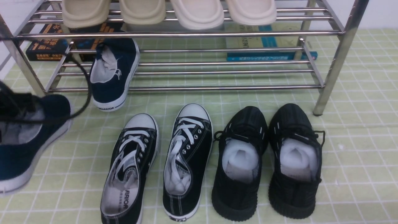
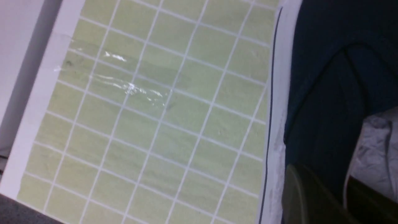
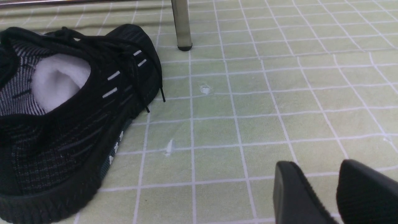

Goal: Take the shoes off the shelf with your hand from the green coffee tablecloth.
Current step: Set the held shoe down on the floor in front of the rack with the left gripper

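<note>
One navy-blue shoe (image 1: 113, 73) stands on the chrome shelf (image 1: 192, 88), on the lower tier at the left, heel toward me. The other navy shoe (image 1: 28, 146) is off the shelf at the far left, over the green checked tablecloth (image 1: 357, 140). My left gripper (image 1: 15, 109) is shut on its collar. In the left wrist view the gripper (image 2: 323, 174) has one finger outside the shoe's navy wall (image 2: 323, 77) and one inside on the grey lining. My right gripper (image 3: 314, 168) hangs open over bare cloth with nothing between its fingers; the front view does not show it.
A pair of black lace-up sneakers with white toe caps (image 1: 186, 155) and a pair of black knit sneakers (image 1: 295, 158) lie on the cloth before the shelf. Beige slippers (image 1: 168, 12) fill the top tier. Books (image 1: 46, 46) lie behind. A shelf leg (image 3: 182, 25) stands beyond the right gripper.
</note>
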You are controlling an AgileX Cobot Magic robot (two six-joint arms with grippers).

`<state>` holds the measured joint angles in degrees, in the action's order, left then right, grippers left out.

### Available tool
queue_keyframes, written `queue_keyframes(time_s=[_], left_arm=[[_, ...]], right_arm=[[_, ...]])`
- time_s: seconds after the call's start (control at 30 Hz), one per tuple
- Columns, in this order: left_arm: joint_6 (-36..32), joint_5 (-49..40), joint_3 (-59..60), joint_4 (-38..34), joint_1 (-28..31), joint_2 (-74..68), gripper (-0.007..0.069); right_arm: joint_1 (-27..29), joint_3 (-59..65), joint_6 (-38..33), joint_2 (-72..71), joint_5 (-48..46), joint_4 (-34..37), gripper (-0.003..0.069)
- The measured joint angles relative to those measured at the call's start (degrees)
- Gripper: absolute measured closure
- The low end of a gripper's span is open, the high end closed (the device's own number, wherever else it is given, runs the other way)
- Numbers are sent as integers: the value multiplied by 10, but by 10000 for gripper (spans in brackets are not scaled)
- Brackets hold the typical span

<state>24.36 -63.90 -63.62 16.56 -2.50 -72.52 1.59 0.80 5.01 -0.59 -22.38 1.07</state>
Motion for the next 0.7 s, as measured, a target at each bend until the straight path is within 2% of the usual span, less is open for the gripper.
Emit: queue_keyframes(time_s=[0.13,0.17,0.2,0.27,0.4,0.7], left_arm=[[11,61,84,0,0,11,586],[33,107,127,6,0,11,586],[33,112,132,7,0,11,586],[78,168,174,26,0,11,586],[131,189,189,60,0,12,585],[163,232,189,95,0,29,585]], right_arm=[[0,0,0,0,0,0,420],[0,0,0,0,0,0,420],[0,0,0,0,0,0,420],[0,0,0,0,0,0,420],[0,0,0,0,0,0,420],[0,0,0,0,0,0,420]])
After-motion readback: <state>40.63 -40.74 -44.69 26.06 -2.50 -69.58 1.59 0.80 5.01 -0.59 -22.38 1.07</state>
